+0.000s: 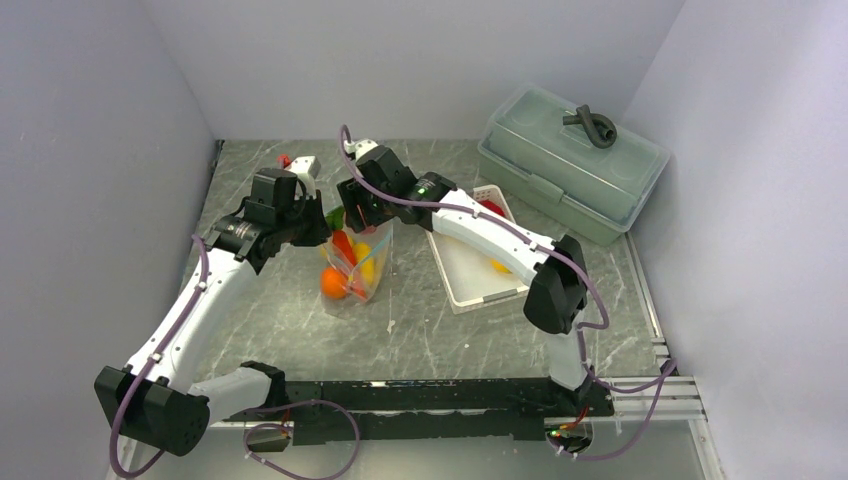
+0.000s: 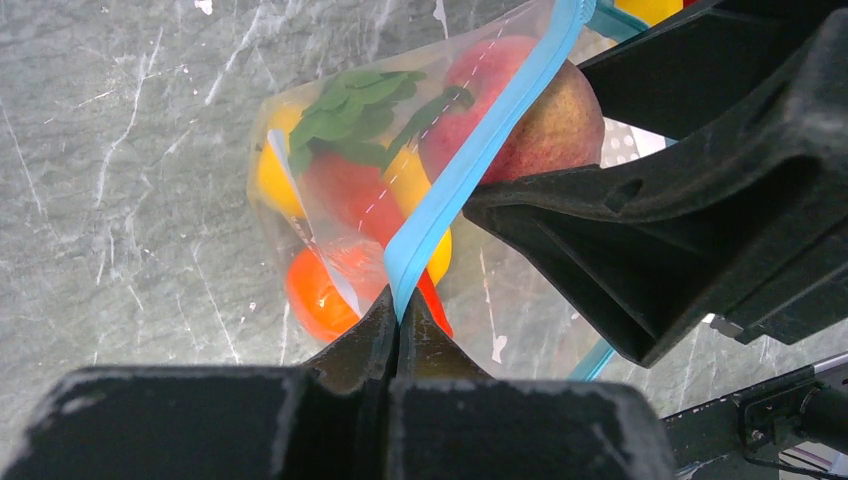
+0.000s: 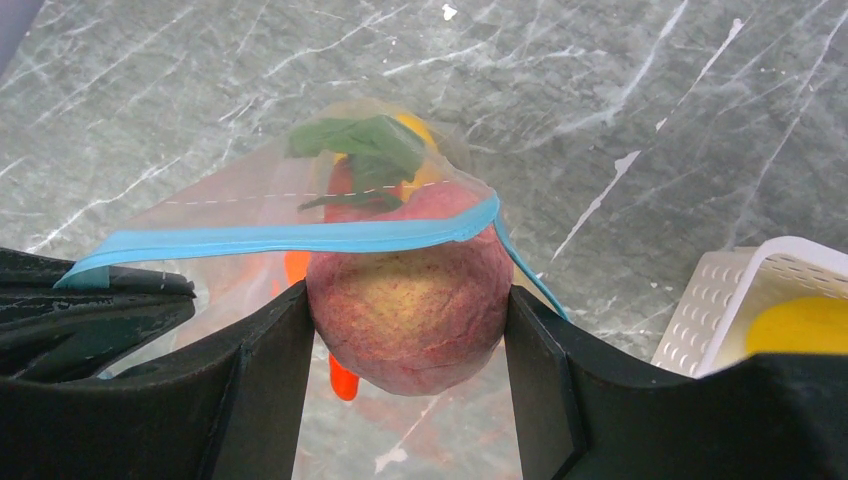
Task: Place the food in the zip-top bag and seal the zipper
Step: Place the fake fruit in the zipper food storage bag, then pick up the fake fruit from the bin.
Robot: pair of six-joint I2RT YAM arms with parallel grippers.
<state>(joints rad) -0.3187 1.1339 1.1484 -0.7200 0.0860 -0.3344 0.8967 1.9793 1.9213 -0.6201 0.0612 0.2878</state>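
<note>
The clear zip-top bag (image 1: pixel 356 268) hangs over the table's middle with its mouth held up. My left gripper (image 2: pixel 400 310) is shut on one end of the teal zipper (image 2: pixel 470 160). A pinkish peach (image 3: pixel 405 300) sits at the bag's mouth, half under the zipper (image 3: pixel 300 238), and my right gripper (image 3: pixel 408 302) is shut on it. Inside the bag lie an orange (image 2: pixel 315 295), a yellow lemon (image 2: pixel 270 175) and the carrot's green leaves (image 2: pixel 350 105). From above, the left gripper (image 1: pixel 322 228) and right gripper (image 1: pixel 352 205) meet over the bag.
A white slotted basket (image 1: pixel 470 265) stands right of the bag, with a lemon (image 1: pixel 500 266) and a red piece (image 1: pixel 492 208) in it. A grey-green lidded box (image 1: pixel 570 160) is at the back right. Walls close in the table on three sides.
</note>
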